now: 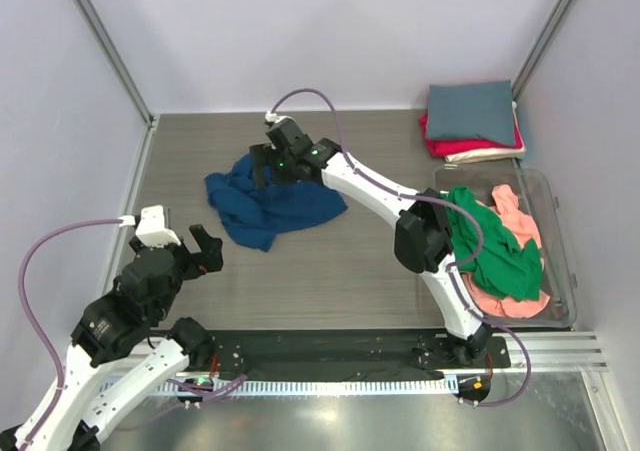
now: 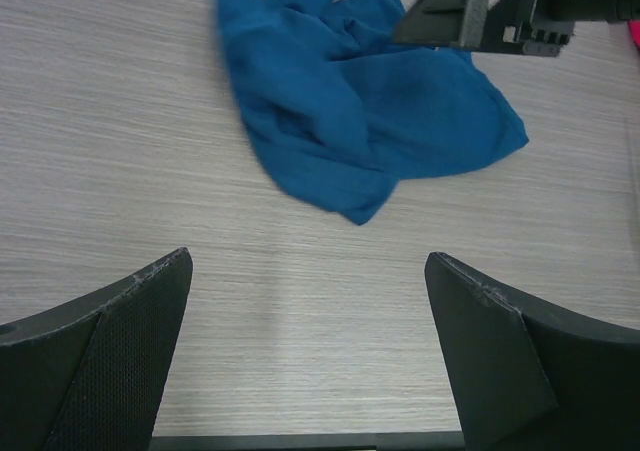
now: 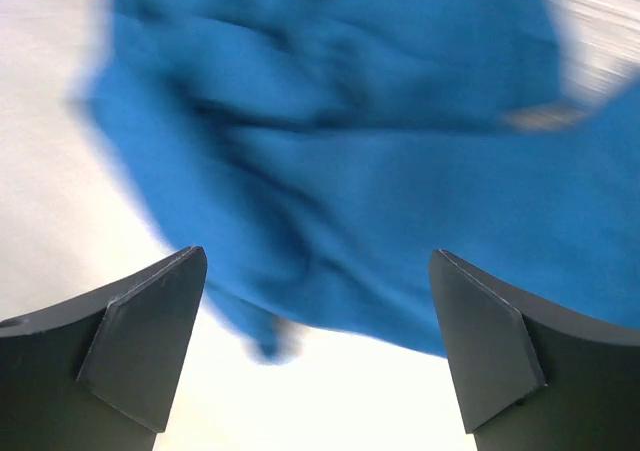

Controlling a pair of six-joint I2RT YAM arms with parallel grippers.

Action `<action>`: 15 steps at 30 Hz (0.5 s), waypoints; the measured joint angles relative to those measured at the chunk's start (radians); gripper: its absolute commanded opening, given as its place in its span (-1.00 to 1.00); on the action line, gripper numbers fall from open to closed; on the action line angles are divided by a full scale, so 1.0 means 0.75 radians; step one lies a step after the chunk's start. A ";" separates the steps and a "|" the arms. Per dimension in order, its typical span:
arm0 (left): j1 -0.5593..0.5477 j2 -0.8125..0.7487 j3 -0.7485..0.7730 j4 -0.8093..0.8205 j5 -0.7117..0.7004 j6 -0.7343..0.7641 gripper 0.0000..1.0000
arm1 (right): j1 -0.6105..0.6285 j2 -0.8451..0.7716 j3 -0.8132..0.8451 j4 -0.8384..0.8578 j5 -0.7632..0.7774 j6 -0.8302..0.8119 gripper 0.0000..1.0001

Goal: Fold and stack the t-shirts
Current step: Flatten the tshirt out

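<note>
– Grey wood-grain table (image 1: 330, 271) first. What's on it?
– Biggest item is the clear bin (image 1: 560, 231) at the right edge. It holds 2 unfolded shirts, the green tee (image 1: 490, 246) draped over the salmon-pink tee (image 1: 505, 301). Looks like the supply pile, kept within the right arm's reach.
– And the blue tee (image 1: 270, 203)?
– Crumpled in a loose heap on bare table, left of centre, well apart from the bin. No flat edges or sleeves laid out, so I'd say folding hasn't started and it needs spreading first.
– Finished stack?
– Far right corner, behind the bin, 3 folded: slate-grey tee (image 1: 470, 111) on top, then red tee (image 1: 440, 146), with cream tee (image 1: 490, 154) at the bottom. It's parked out of the work area so the middle is free for folding.
– Claws?
– Right gripper (image 1: 265, 166) sits over the far edge of the blue heap. In its own blurred wrist view the fingers are spread wide with cloth below and nothing pinched. Can't tell if it touches the cloth. Left gripper (image 2: 310, 266) is also spread wide and holds nothing, high over the table just near of the heap and pointed at its near corner. My guess is 1 arm per side, so the shirt can be pulled flat
</note>
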 measured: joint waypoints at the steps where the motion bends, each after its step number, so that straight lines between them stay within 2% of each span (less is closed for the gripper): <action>1: 0.000 0.000 0.000 0.001 0.000 0.000 0.99 | -0.020 -0.011 -0.036 -0.001 0.023 0.004 0.99; 9: 0.000 0.103 0.003 -0.001 0.002 -0.009 1.00 | -0.228 -0.196 -0.598 -0.040 0.196 0.040 1.00; 15: 0.000 0.476 0.007 0.024 0.058 -0.071 0.99 | -0.297 -0.353 -0.993 0.083 0.131 0.063 0.95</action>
